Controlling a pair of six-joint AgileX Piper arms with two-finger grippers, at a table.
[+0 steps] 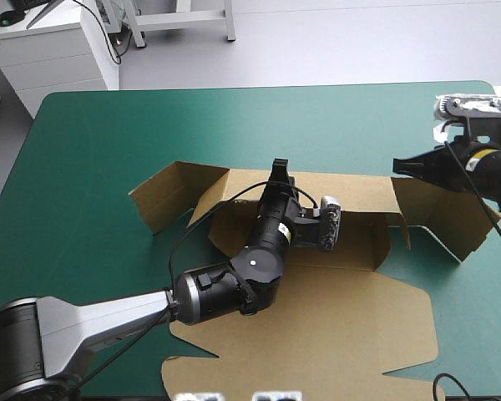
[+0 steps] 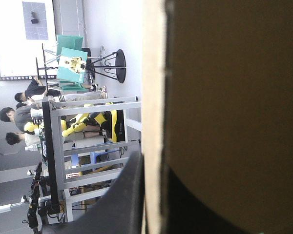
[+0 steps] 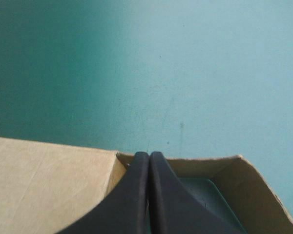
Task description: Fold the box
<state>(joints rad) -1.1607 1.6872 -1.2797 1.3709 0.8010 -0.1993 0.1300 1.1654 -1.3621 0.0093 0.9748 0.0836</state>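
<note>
The left tool (image 1: 279, 167) reaches into the brown box (image 1: 342, 334), half raised on the worktop (image 1: 100, 134), and is clamped on its far wall (image 1: 359, 190). The right tool (image 1: 403, 164), closed tight, sits at the right end flap (image 1: 451, 219). Wall-raising looks underway; next that flap needs swinging inward and tucking.

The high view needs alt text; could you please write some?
A half-folded brown box lies on the teal-green table, back wall raised, lid flat. The left gripper pinches the back wall; the right gripper, shut, is at its right end.
</note>
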